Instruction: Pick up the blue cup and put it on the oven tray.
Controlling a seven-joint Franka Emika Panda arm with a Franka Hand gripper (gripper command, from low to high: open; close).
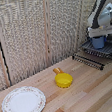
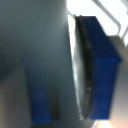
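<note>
A wooden tabletop (image 1: 87,90) runs across the room, with pale woven screens (image 1: 28,30) standing behind it. At the far right of the exterior view, a white robot arm (image 1: 100,11) bends down over a dark wire tray (image 1: 90,59) of parallel bars, which juts out over the tabletop's back edge.

The blue cup (image 1: 98,42) is low over the tray, directly under the arm's tool (image 1: 98,36). Only the cup's lower body shows beneath the tool — its rim is hidden, and I cannot tell from here whether its base is touching the bars or just above them.

The wrist view is very close and blurred: a deep blue wall of the cup (image 2: 102,65) fills one side, a dark curved edge runs beside it, and a grey finger (image 2: 30,55) of the tool fills the other. The tool appears clamped on the cup, one finger against its wall.

Nearer the middle of the tabletop sits a small yellow bowl (image 1: 64,80) with a short handle pointing toward the screens, well apart from the tray. Toward the exterior view's left lies a round white plate (image 1: 23,103) with a patterned rim — flat on the wood and apart from the bowl.
</note>
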